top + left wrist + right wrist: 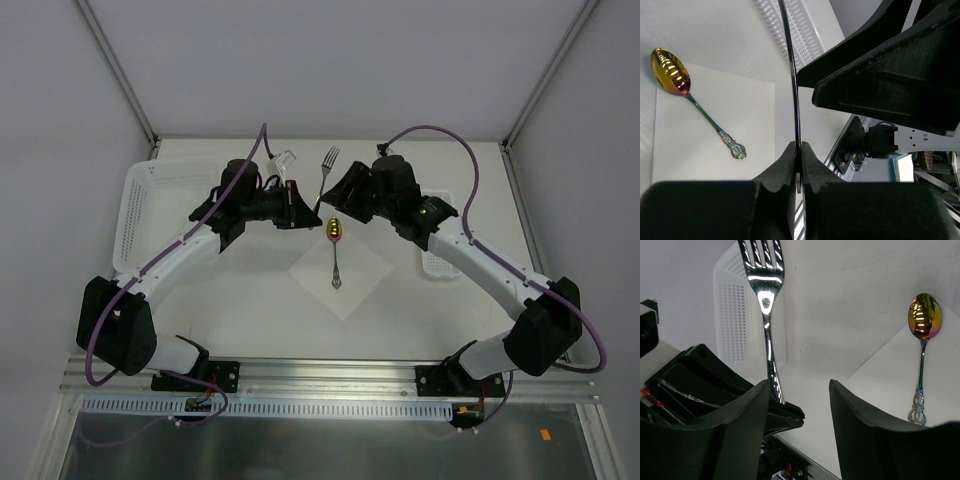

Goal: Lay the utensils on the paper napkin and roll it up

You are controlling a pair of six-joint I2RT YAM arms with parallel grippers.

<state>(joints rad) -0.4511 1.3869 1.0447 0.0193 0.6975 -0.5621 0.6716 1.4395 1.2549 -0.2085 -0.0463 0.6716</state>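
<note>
1. Left gripper (798, 150): fingers (786, 167) pinched tight on the handle end of the fork (794, 90). It's up off the table (250, 300), tines pointing away.
2. Right gripper (799, 387): spread wide, holding nothing, just beside the fork.
3. The spoon (671, 73) lies on the napkin (740, 125), gold bowl poking past a corner.

the spoon (698, 107) is glinting gold in its bowl, shading pink and green down the handle; the fork (766, 305) is shining silver; the napkin (750, 130) is showing plain white.
</note>
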